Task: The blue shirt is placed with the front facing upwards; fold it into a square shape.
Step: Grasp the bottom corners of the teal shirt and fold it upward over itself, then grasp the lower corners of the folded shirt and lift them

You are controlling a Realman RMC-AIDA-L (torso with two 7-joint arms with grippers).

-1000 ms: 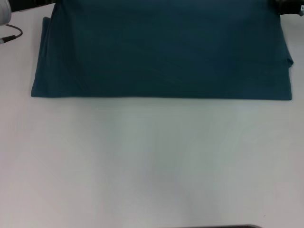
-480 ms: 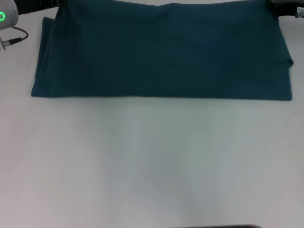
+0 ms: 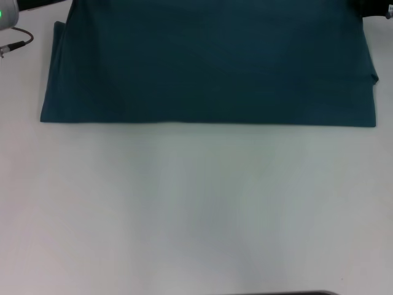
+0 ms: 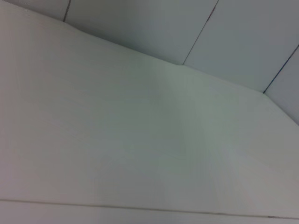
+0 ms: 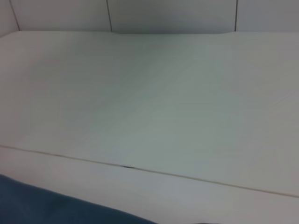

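Fabric of the blue shirt (image 3: 209, 64) again fills the table's (image 3: 196, 209) far edge — the gap seen half a second ago is gone, so a fold seems underway; both grippers are shut.

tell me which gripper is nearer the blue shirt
Neither. The right gripper meets the blue shirt at its far right corner; the left gripper holds its far left corner.

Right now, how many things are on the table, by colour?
Blue: 1, the blue shirt, lying flat.
Total: 1.
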